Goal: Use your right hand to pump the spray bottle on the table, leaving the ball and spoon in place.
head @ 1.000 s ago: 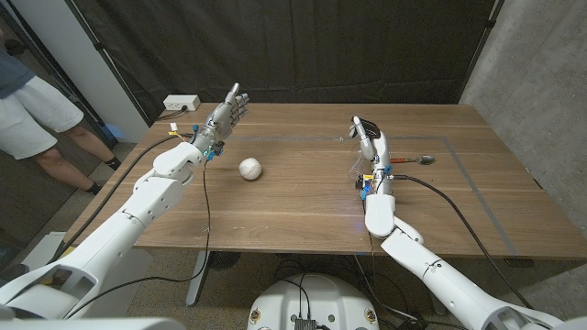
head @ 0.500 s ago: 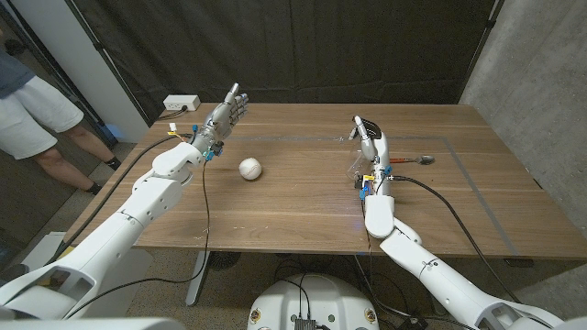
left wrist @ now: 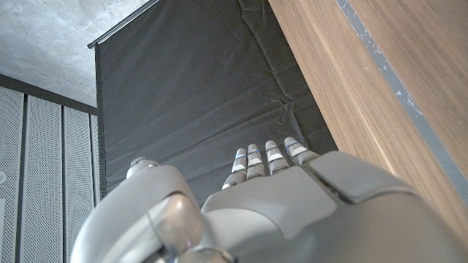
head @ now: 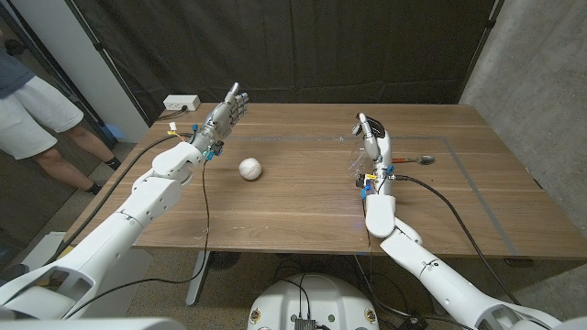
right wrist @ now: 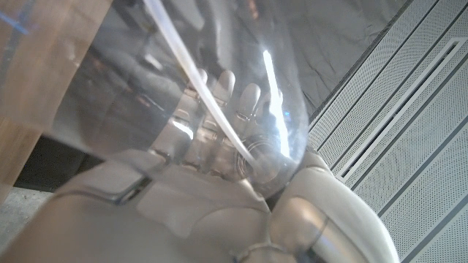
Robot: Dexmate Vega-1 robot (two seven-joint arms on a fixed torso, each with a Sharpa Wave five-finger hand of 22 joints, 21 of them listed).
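My right hand (head: 377,152) stands upright at the table's right middle and grips a clear spray bottle (head: 358,165); the bottle's black head (head: 369,126) shows at the fingertips. In the right wrist view the clear bottle (right wrist: 139,80) with its inner tube lies against my right hand (right wrist: 183,212), whose fingers show through the plastic. A white ball (head: 249,168) rests on the table left of centre. A spoon (head: 418,159) lies just right of the right hand. My left hand (head: 227,112) is raised over the far left of the table, fingers spread and holding nothing; its palm (left wrist: 292,212) faces the wrist camera.
A white power strip (head: 181,104) sits at the table's far left corner. A person (head: 37,110) stands beyond the table's left side. A black curtain (head: 367,46) hangs behind the table (head: 293,211). Cables run along both arms.
My right hand and the bottle's top have shifted slightly to the right. The left hand, ball and spoon have not moved.
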